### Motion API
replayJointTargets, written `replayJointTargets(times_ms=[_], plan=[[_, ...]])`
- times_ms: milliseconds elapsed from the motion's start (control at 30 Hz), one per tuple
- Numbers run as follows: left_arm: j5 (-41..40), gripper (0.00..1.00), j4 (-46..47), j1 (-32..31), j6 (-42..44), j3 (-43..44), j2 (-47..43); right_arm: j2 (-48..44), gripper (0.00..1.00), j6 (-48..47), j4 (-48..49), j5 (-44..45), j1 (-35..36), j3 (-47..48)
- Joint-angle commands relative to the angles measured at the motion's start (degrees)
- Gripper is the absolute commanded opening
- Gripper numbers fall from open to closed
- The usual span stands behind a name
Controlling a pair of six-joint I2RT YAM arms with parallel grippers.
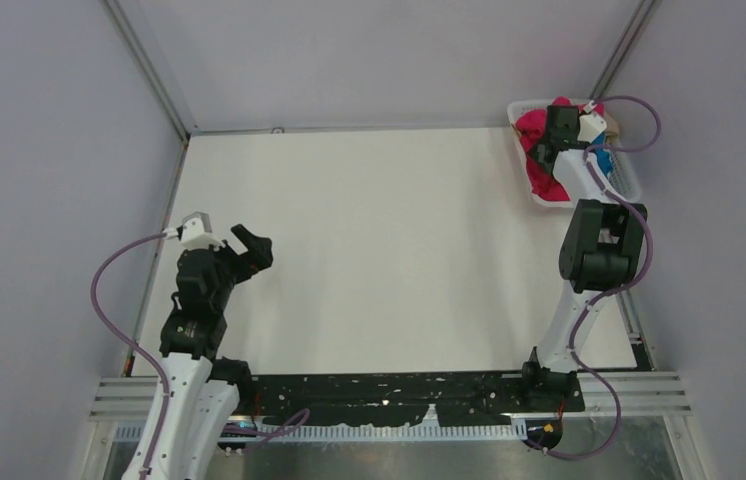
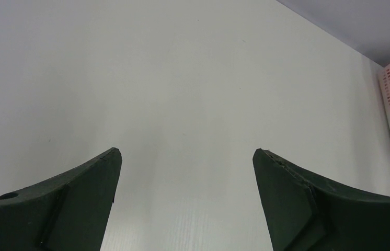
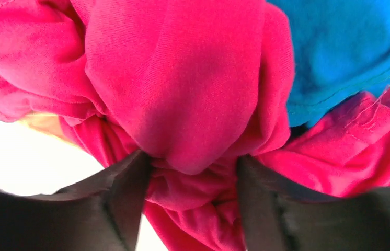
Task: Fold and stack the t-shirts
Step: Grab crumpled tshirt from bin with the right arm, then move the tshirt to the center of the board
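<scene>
The top view alone shows the layout. A white lattice basket [image 1: 549, 204] sits at the far right corner of the bench [image 1: 379, 250], with the right arm reaching into it. The left arm hangs over the bare left side, well away from the basket. Only the right wrist view shows the basket's contents up close. The crumpled crimson-pink t-shirt [image 3: 182, 78] fills most of it, and the blue t-shirt [image 3: 339, 47] lies against it at upper right. A sliver of orange cloth [image 3: 44, 124] peeks out at the left.

The right hand [image 3: 193, 159] is partly closed on a bunched fold of the crimson-pink t-shirt, and the cloth presses against both fingers. In the left wrist view, the left hand [image 2: 186, 154] is spread wide above the bench, holding and touching nothing.
</scene>
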Motion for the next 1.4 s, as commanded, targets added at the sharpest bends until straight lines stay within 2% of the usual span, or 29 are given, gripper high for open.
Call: replayJointTargets(times_ms=[0,33,67,133,167,300,600,667,767,933,1000,1133,1267,1367], plan=[[-2.1,0.99,2.4,0.2,-0.5,0.4,0.4,-2.4,0.44,3.4,5.1,-4.7,-0.2,-2.4],[-2.1,0.99,2.3,0.3,-0.5,0.4,0.5,-2.6,0.37,2.8,5.2,-5.2,-0.2,-2.0],[-2.3,0.99,2.1,0.2,-0.4,0.5,0.7,-2.8,0.21,2.3,4.8,-5.4,-0.2,-1.5],[-2.5,0.99,1.8,0.2,-0.4,0.7,0.8,-3.2,0.08,1.2,2.5,-5.0,-0.2,0.9],[-2.4,0.99,1.6,0.2,-0.5,0.9,0.9,-3.8,0.07,0.3,1.8,-4.3,-0.2,2.8],[-1.7,0.99,1.4,0.3,-0.4,0.9,0.5,-8.4,0.06,-3.0,1.4,-6.1,-0.2,5.8],[2.2,0.99,3.4,0.2,0.1,0.3,0.2,-24.7,0.06,-16.0,2.6,-23.2,0.8,12.8],[3.7,0.99,3.5,0.2,0.2,0.4,0.5,-28.0,0.06,-17.1,6.1,-27.7,1.0,12.6],[4.0,0.99,3.4,0.3,0.3,0.4,0.6,-31.0,0.06,-17.2,10.4,-29.8,1.5,13.5],[3.6,0.99,3.3,0.1,0.1,0.2,0.3,-32.5,0.06,-15.6,10.9,-35.4,3.1,19.8],[3.7,0.99,3.6,0.2,-0.1,0.1,0.2,-32.2,0.06,-15.8,8.4,-38.5,5.4,23.2],[4.5,0.99,2.8,0.2,-0.3,0.8,0.4,-32.1,0.06,-17.5,-0.4,-41.7,16.1,26.1],[4.2,0.99,1.4,0.3,-1.0,1.4,0.4,-34.1,0.06,-19.3,-2.6,-42.1,24.4,19.9],[3.6,0.99,0.0,0.3,-1.9,2.0,0.4,-38.0,0.06,-21.5,-0.7,-33.6,30.9,8.4]])
